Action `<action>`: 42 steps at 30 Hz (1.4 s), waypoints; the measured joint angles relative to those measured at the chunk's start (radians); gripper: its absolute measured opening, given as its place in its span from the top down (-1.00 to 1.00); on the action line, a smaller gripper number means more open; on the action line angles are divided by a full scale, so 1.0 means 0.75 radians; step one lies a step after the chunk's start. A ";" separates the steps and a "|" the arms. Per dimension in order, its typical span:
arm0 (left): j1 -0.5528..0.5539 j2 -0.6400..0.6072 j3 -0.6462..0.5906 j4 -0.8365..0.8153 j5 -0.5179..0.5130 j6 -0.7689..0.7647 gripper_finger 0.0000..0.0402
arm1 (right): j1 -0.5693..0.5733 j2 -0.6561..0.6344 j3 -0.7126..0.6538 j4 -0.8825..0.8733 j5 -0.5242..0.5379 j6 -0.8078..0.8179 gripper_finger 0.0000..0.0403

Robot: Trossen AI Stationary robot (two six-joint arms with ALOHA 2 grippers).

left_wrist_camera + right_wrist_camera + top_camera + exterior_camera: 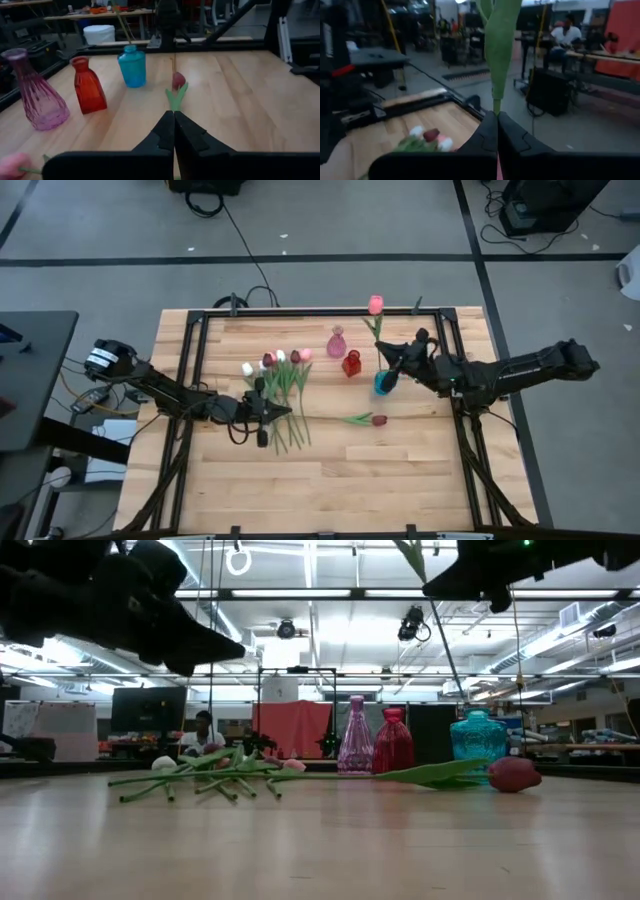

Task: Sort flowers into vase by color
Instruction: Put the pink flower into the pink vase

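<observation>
We see the right tool (400,360) clenched on the green stem of a pink tulip (376,304), holding it above the blue vase (384,383) near the counter's (400,480) far right side. The stem's lower end reaches the vase mouth; whether it sits inside we cannot tell. The bloom points toward the far edge.

The left tool (268,412) is clenched on nothing, hovering over the stem ends of the tulip pile (280,385) at the counter's middle left. That pile holds white, pink and dark red heads, stems fanned toward the near edge.

One dark red tulip (378,420) lies alone on the counter, near the blue vase, on its near side. A pink vase (337,343) and a red vase (351,364) stand just beside each other, between the pile and the blue vase, both without flowers.
</observation>
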 joint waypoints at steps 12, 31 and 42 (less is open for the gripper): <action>0.080 -0.326 0.018 -0.373 -0.073 -0.084 0.96 | -0.258 0.270 -0.054 0.668 -0.397 -0.199 0.98; 0.095 -0.313 0.024 -0.483 -0.142 -0.076 0.96 | -0.541 0.745 0.288 0.955 -0.692 -0.335 0.98; 0.095 -0.313 0.024 -0.533 -0.140 -0.100 0.96 | -0.616 0.888 0.312 0.962 -0.724 -0.290 0.98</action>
